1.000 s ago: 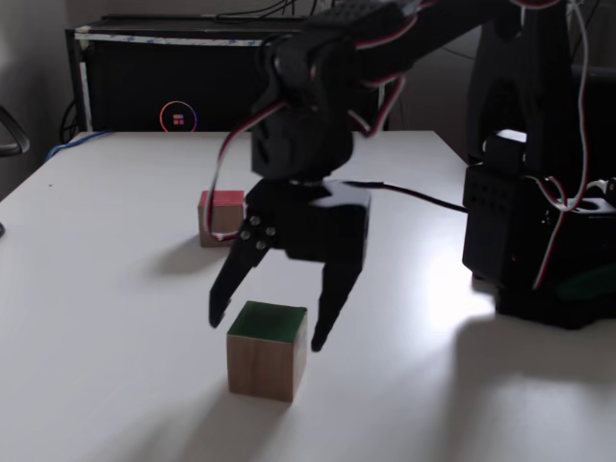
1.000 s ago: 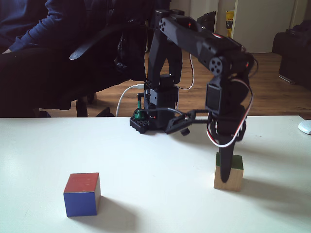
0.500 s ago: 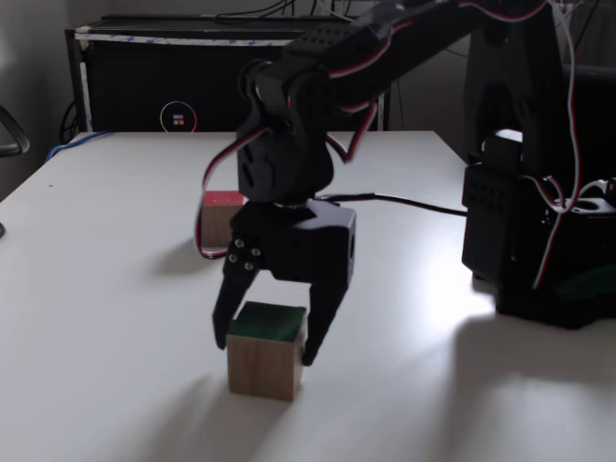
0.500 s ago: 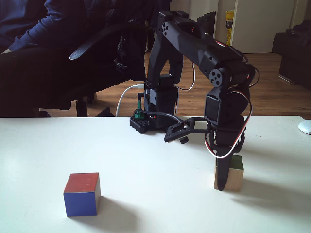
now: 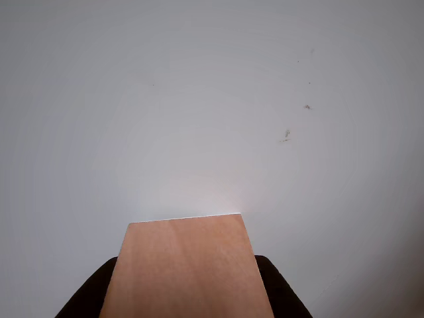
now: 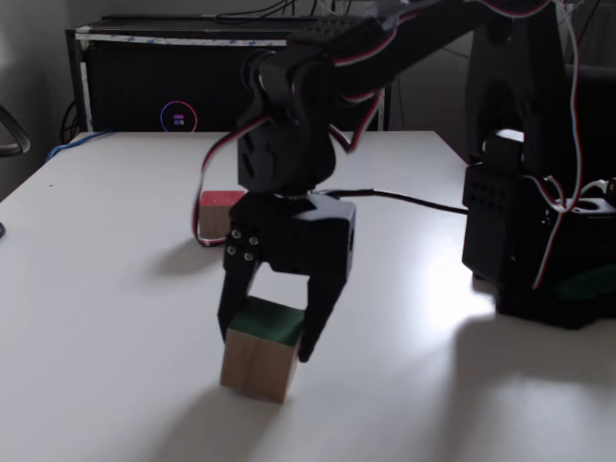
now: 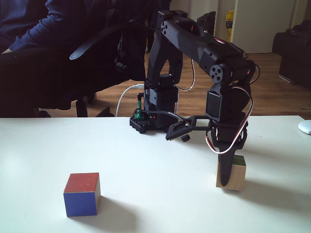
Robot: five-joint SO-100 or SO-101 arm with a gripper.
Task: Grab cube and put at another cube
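The gripper (image 6: 267, 345) clasps the cube (image 6: 258, 349) between both fingers, tilted on the white table (image 6: 115, 289). Farther back, well apart, sits another cube (image 6: 218, 214), red on top, partly behind the arm (image 6: 318, 77).

Wooden cube (image 6: 257, 351) with green top, slightly tilted on the table (image 6: 115, 289); red-topped, blue-fronted cube (image 7: 81, 194) sits flat, well apart from it
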